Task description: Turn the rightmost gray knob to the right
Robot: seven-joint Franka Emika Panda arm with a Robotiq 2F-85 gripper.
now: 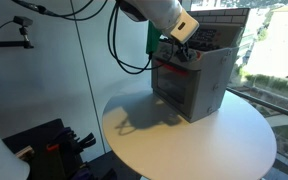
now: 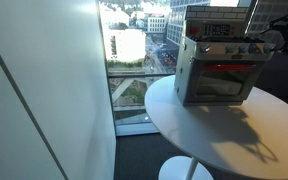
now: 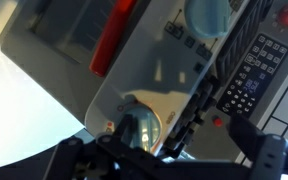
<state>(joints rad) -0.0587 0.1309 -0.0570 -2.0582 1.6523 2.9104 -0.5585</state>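
Observation:
A grey toy oven stands on the round white table in both exterior views [image 1: 202, 85] [image 2: 216, 75]. In the wrist view its light control panel [image 3: 154, 70] carries two gray knobs. One knob [image 3: 206, 14] is at the top edge. The other knob [image 3: 139, 126] lies low, close in front of my gripper [image 3: 174, 160]. The dark fingers stand wide apart on either side of that knob, and I see no contact with it. In both exterior views the gripper [image 1: 181, 50] [image 2: 268, 40] is at the oven's upper front corner.
The round white table [image 1: 214, 140] [image 2: 234, 135] extends well out in front of the oven. A red oven handle [image 3: 112, 38] and a black keypad [image 3: 252, 72] show in the wrist view. A window wall [image 2: 134, 60] stands behind the table. Black cables [image 1: 119, 40] hang from the arm.

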